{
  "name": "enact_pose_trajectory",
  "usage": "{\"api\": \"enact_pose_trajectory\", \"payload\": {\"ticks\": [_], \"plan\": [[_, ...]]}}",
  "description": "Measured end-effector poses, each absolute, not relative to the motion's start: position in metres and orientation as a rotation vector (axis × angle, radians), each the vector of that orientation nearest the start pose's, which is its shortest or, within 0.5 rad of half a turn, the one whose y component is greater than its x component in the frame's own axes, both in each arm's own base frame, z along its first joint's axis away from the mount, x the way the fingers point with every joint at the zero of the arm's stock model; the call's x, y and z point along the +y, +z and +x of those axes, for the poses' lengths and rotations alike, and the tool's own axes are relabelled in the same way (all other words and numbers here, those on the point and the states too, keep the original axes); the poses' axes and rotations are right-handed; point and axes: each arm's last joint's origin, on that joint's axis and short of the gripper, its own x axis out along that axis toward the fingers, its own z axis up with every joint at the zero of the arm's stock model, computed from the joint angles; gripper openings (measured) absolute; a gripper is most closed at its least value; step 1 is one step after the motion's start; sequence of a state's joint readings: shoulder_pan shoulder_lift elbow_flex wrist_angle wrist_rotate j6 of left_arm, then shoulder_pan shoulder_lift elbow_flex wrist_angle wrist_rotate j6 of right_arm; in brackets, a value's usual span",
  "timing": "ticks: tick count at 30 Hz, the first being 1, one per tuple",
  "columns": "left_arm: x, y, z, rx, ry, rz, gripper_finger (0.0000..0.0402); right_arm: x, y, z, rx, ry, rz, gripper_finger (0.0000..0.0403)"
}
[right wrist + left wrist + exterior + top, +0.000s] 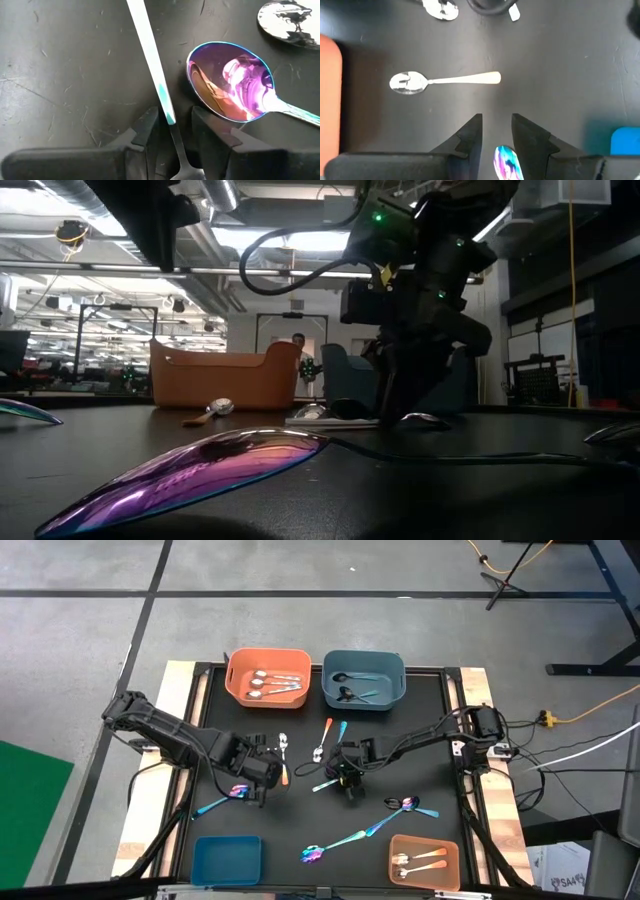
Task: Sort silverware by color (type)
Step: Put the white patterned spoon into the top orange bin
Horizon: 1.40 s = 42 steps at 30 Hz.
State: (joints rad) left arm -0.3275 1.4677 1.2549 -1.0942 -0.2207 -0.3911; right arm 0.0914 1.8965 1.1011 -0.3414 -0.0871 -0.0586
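Note:
The silverware lies scattered on the black table [420,720]. My right gripper [175,127] is low over the table's middle, open. Its fingers stand on either side of a teal-handled spoon [150,55], where the handle meets the thin metal neck. An iridescent spoon bowl [230,80] lies just beside it. My left gripper [497,125] hangs open higher up at the centre left [262,783], with nothing between its fingertips. Below it lie a silver spoon [445,80] and an iridescent spoon bowl [507,162]. My right gripper comes from above, slanting down, with its fingers across the teal-handled spoon's neck [172,125]. The spoon lies flat on the table. One finger [150,127] stands close against it, but I cannot tell whether it touches.
At the far edge an orange bin [267,675] holds silver spoons and a blue bin [363,678] holds black ones. A blue bin [227,860] and an orange bin [424,860] stand at the near edge. More spoons [345,838] lie between them, one close to the low camera [200,470].

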Motion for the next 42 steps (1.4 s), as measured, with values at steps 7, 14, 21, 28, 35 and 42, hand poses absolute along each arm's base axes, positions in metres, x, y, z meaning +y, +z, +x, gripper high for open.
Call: {"api": "enact_pose_trajectory", "payload": {"ticks": [7, 14, 21, 28, 35, 42], "plan": [[-0.084, 0.280, 0.255, 1.258, 0.180, -0.002, 0.0098, 0.036, 0.132, 0.358, 1.136, 0.194, -0.053, 0.0046], [-0.088, 0.280, 0.253, 1.258, 0.165, 0.008, 0.0098, 0.036, 0.132, 0.357, 1.139, 0.209, -0.043, 0.0005], [-0.089, 0.280, 0.253, 1.257, 0.161, 0.009, 0.0098, 0.036, 0.132, 0.357, 1.141, 0.208, -0.042, 0.0003], [-0.096, 0.288, 0.244, 1.227, 0.130, 0.023, 0.0098, 0.037, 0.132, 0.357, 1.140, 0.242, -0.011, 0.0002], [-0.099, 0.311, 0.221, 1.098, 0.156, 0.014, 0.0098, 0.037, 0.139, 0.355, 1.121, 0.262, 0.001, 0.0002], [-0.101, 0.328, 0.203, 0.973, 0.187, 0.037, 0.0098, 0.038, 0.162, 0.351, 1.051, 0.291, 0.013, 0.0001]]}}
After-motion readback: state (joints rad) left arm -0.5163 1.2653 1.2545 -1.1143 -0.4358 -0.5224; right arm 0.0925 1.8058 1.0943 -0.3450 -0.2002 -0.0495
